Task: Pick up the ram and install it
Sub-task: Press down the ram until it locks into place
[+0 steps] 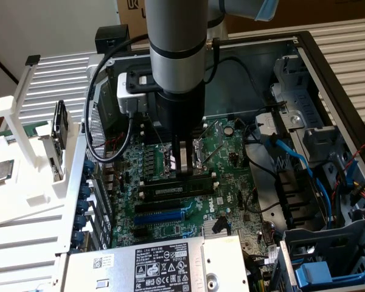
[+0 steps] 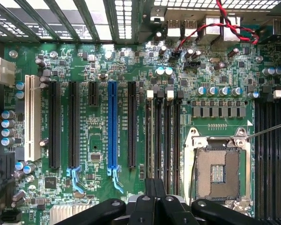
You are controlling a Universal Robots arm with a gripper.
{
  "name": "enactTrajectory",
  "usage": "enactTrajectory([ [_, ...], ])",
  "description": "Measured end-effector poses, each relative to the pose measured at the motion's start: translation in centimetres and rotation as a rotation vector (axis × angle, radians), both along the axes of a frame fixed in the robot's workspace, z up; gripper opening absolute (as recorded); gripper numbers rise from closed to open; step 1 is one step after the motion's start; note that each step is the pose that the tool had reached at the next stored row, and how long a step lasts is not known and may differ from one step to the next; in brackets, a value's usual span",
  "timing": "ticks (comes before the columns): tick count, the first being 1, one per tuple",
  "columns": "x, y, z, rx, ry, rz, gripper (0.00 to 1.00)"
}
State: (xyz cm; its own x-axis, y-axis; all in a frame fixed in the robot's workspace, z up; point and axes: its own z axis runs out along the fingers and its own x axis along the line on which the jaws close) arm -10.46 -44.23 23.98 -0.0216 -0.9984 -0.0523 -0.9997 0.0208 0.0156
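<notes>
- Gripper (image 1: 183, 163) jaws are together and pointing straight down, tips right at the top edge of the ram (image 1: 177, 187). Looks like a closed-finger push rather than a grasp, judging by the pose.
- Ram lies lengthwise along the memory slots (image 2: 161, 136), just near of the CPU socket (image 1: 188, 152). It seems to sit in a slot; whether it is fully latched I cannot tell.
- In the wrist view the jaws are at the lower end of the slot bank.
- CPU socket is open and empty, just far of the jaws.
- Blue PCIe slot (image 1: 161, 216) and black expansion slots run parallel, nearer the camera.
- Motherboard (image 1: 231, 182) lies flat in the open PC case (image 1: 328, 67), giving the arm vertical access.
- White parts rack (image 1: 30, 164) sits outside the case on the exterior view's left, holding a processor chip (image 1: 0, 172).
</notes>
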Motion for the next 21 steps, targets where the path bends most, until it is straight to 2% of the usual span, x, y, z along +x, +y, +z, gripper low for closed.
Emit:
enactTrajectory([
  [4, -0.35, 0.13, 0.0, 0.0, -0.0033, 0.002, 0.1],
  [8, -0.39, 0.44, 0.0, -0.0002, -0.0098, 0.007, 0.1],
  [10, -0.39, 0.44, -0.01, -0.0001, -0.0149, 0.009, 0.1],
  [13, -0.41, 0.45, -0.02, -0.0006, -0.0281, 0.011, 0.1],
  [14, -0.42, 0.45, -0.03, -0.0008, -0.0301, 0.012, 0.1],
  [21, -0.56, 0.44, -0.11, -0.0029, -0.0312, 0.013, 0.1],
])
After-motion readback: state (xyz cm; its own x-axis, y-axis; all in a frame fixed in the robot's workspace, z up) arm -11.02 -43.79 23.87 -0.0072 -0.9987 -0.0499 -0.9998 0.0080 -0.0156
